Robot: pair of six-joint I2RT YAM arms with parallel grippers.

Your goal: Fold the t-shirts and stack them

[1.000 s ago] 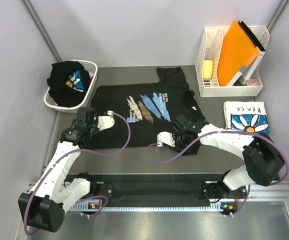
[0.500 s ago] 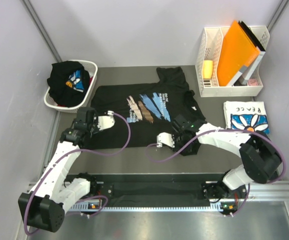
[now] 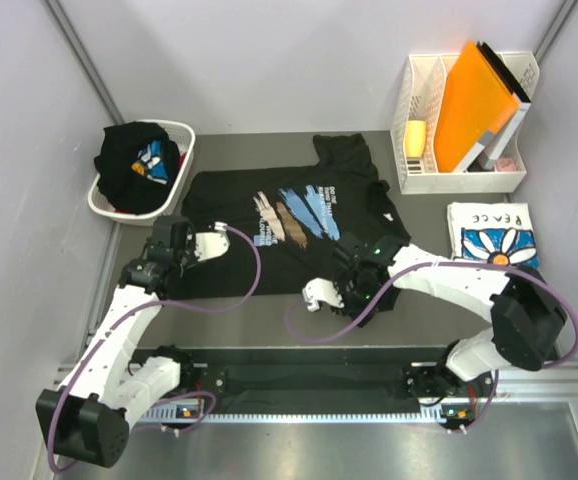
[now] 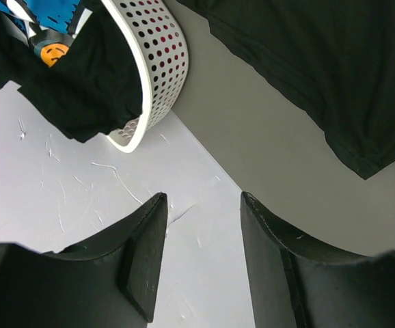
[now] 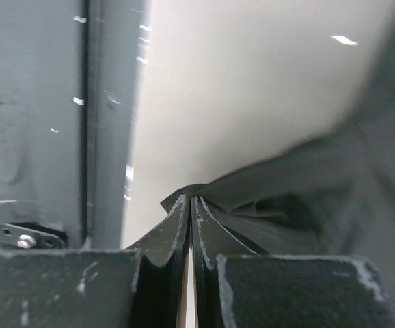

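- The black tee lies spread on the table, print up.
- It is soft and light, and best taken at an edge or corner.
- Right gripper: jaws together, pinching the tee's edge.
- Left gripper: jaws apart, empty.

- We see a dark grey bench closed in by 3 pale lilac-grey walls.
- A black strip and a ribbed aluminium rail run along its near edge.
- Nearest us, a brushed metal sheet catches soft light.
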